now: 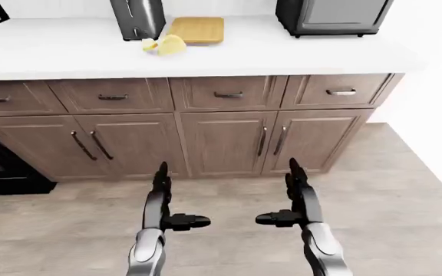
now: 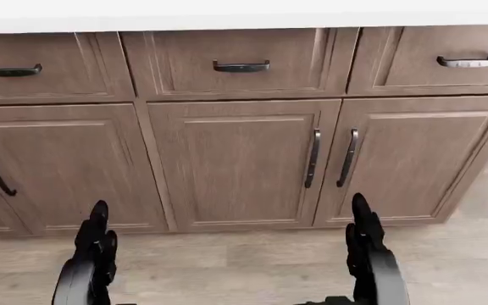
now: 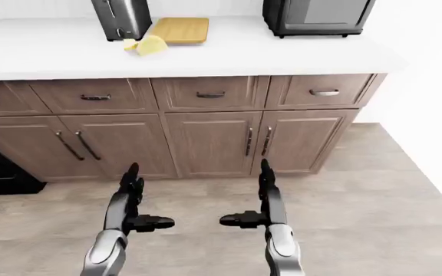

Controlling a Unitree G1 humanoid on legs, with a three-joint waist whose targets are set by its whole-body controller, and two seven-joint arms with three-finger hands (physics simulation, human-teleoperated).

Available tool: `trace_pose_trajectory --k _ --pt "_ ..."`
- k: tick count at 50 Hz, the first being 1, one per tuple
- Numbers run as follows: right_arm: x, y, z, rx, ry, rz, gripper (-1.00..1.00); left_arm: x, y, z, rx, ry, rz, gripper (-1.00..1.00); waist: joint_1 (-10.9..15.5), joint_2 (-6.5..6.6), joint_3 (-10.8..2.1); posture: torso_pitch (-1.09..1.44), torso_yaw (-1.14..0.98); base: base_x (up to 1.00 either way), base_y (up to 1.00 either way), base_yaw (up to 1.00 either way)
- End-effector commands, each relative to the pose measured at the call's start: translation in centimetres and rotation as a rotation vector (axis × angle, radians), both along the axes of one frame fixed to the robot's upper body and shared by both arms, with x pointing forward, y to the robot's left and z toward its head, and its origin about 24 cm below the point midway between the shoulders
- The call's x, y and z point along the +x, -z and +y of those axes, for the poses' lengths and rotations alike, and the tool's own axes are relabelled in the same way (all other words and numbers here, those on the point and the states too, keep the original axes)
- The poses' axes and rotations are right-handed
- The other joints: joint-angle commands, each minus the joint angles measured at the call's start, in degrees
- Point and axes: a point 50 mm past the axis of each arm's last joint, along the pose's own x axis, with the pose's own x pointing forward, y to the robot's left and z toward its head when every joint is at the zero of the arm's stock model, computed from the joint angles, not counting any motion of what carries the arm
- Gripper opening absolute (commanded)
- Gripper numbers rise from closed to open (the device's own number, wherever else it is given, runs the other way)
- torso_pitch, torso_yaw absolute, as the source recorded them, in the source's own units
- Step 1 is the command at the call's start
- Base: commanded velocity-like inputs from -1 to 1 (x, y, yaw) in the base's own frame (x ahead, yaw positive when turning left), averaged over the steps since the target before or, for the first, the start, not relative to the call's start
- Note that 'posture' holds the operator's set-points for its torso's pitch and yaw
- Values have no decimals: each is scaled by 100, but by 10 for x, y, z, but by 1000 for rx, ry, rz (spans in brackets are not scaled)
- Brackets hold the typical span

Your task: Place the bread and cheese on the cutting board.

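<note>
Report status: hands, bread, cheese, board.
Left hand and right hand open, empty, low before cabinets. Food beside cutting board, not on it. Toaster adjacent.

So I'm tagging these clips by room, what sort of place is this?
Most likely a home kitchen: a white counter over wood drawers and cabinets, with a toaster, a cutting board and what looks like a microwave on top.

White counter (image 1: 298,52), brown cabinets (image 1: 225,141), tan cutting board (image 1: 198,29), yellow cheese (image 1: 171,45)
</note>
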Motion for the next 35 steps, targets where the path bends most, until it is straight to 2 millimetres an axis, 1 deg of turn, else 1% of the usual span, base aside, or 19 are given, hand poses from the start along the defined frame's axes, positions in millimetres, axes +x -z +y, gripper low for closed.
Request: trace_pose_trajectory --k 1,2,3,4,5,7,9,11,14,17,21,23,25,26,28,29,32,34,35 --pt "14 -52 -2 -93 55 -150 100 11 -42 -3 14 22 -170 100 -12 -45 -5 0 0 0 0 0" --pt "14 -60 -1 -73 60 -128 100 11 -46 -3 20 23 -160 100 24 -46 -217 0 0 0 0 0" --pt "10 -71 4 -36 -9 -132 100 10 -51 -3 34 27 -143 100 68 -17 -385 0 0 0 0 0" --pt "9 -77 4 -65 -11 -146 100 14 -52 -1 40 12 -132 100 65 -20 -220 0 0 0 0 0" --pt "8 -82 6 -78 -77 -139 100 16 -59 1 40 13 -134 100 64 -51 -127 0 0 0 0 0" --pt "17 -97 1 -112 -24 -151 100 18 -81 0 44 21 -152 100 71 -46 -386 0 0 0 0 0" --pt "19 -113 -1 -173 16 -138 100 16 -103 -3 52 47 -170 100 51 -44 -449 0 0 0 0 0" --pt "17 -129 -1 -232 -25 -136 100 16 -125 -5 74 57 -202 100 58 -49 -473 0 0 0 0 0" --pt "18 -153 -4 -269 -28 -214 100 15 -151 -5 96 64 -251 100 75 -45 -483 0 0 0 0 0" --pt "19 -179 -6 -291 -19 -263 100 18 -167 -4 103 80 -290 100 71 -29 -496 0 0 0 0 0" --pt "26 -218 -8 -313 -12 -348 100 13 -205 -6 142 83 -359 100 57 1 -499 0 0 0 0 0" --pt "26 -234 -8 -301 -10 -395 100 13 -212 -5 154 83 -372 100 49 -1 -472 0 0 0 0 0" --pt "26 -236 -8 -316 -3 -426 100 11 -211 -6 161 85 -376 100 48 -2 -439 0 0 0 0 0" --pt "26 -236 -8 -309 -6 -431 100 10 -212 -6 162 86 -378 100 43 27 -561 0 0 7 0 0" --pt "26 -233 -6 -325 -10 -439 100 9 -216 -5 147 79 -387 100 37 44 -398 0 0 17 2 0" --pt "25 -232 -5 -326 -14 -441 100 11 -213 -5 153 67 -390 100 38 30 -348 0 0 20 7 0" --pt "25 -229 -5 -336 -13 -443 100 11 -211 -5 152 70 -387 100 21 18 -300 0 0 21 16 0" --pt "24 -230 -5 -336 -12 -445 100 10 -214 -5 149 69 -392 100 4 96 -302 0 0 21 16 0" --pt "24 -230 -5 -336 -11 -447 100 11 -213 -5 150 70 -393 100 -2 171 -299 0 0 20 16 0"
